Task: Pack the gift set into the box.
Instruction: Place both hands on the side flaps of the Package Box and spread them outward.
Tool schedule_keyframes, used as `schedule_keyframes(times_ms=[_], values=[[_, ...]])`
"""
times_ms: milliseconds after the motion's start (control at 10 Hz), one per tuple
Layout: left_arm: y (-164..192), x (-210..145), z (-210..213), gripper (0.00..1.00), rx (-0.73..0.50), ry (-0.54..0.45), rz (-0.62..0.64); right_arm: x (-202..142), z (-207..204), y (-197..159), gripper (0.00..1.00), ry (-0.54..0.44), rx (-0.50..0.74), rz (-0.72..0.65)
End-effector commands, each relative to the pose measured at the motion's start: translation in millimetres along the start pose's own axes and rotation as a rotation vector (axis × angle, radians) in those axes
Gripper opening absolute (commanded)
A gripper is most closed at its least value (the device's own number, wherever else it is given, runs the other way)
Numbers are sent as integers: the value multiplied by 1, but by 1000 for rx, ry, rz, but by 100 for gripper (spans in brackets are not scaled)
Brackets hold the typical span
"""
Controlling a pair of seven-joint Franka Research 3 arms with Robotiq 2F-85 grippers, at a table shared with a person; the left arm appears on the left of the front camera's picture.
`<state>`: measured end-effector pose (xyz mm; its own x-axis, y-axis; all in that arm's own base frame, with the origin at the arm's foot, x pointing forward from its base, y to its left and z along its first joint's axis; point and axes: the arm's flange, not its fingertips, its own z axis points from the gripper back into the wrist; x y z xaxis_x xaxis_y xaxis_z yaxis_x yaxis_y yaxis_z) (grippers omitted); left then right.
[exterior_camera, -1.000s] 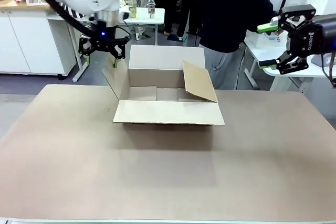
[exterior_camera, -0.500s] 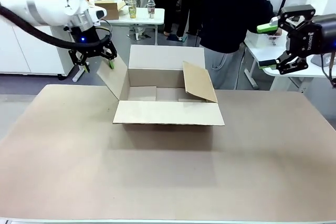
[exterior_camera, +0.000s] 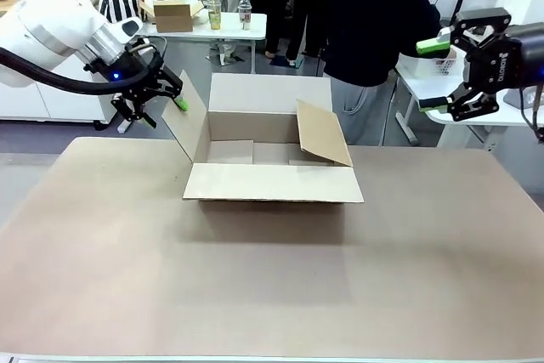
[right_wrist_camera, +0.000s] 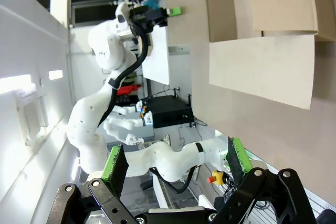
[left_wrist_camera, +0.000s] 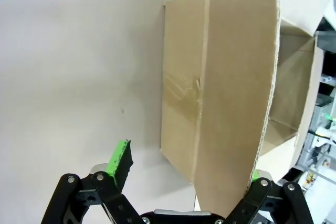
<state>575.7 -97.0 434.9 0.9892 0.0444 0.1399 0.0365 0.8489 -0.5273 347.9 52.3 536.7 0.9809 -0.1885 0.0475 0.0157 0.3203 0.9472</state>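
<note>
I get bright, even light from above in the front view, with a soft shadow on the table point(exterior_camera: 255, 295) just before the box point(exterior_camera: 270, 183). Both wrist views bend at the edges; the left one looks washed out.

A broad tan table point(exterior_camera: 255, 295) spreads from three o'clock round to nine. Beyond it, the floor point(exterior_camera: 51, 138) is grey. White cabinets point(exterior_camera: 42, 74) stand at ten o'clock. At twelve, a small white table point(exterior_camera: 246, 31) carries two bottles point(exterior_camera: 245, 13) and a small cardboard box point(exterior_camera: 174, 16). Another white table point(exterior_camera: 412, 74) sits at two o'clock. People in dark clothes point(exterior_camera: 374, 14) stand at one. The light is bright and even.
</note>
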Motion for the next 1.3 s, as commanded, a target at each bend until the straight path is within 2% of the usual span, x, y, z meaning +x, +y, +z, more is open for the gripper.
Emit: schedule_keyframes(times_ms=[0, 400, 500, 700, 900, 1000, 1200], values=[[-9, -1, -4, 100, 78, 2, 5, 2, -2, 0, 100, -4, 25, 28], [-9, -1, -4, 100, 78, 2, 5, 0, 0, 0, 100, 0, 0, 0], [-9, -1, -4, 100, 78, 2, 5, 18, -23, 21, 100, -37, -170, 32], [-9, -1, -4, 100, 78, 2, 5, 46, -90, 66, 100, -10, -499, 217], [-9, -1, -4, 100, 78, 2, 5, 68, -165, 84, 100, -9, -797, 327], [-9, -1, -4, 100, 78, 2, 5, 69, -190, 85, 100, -10, -891, 371], [-9, -1, -4, 100, 78, 2, 5, 69, -217, 80, 100, -6, -951, 385]])
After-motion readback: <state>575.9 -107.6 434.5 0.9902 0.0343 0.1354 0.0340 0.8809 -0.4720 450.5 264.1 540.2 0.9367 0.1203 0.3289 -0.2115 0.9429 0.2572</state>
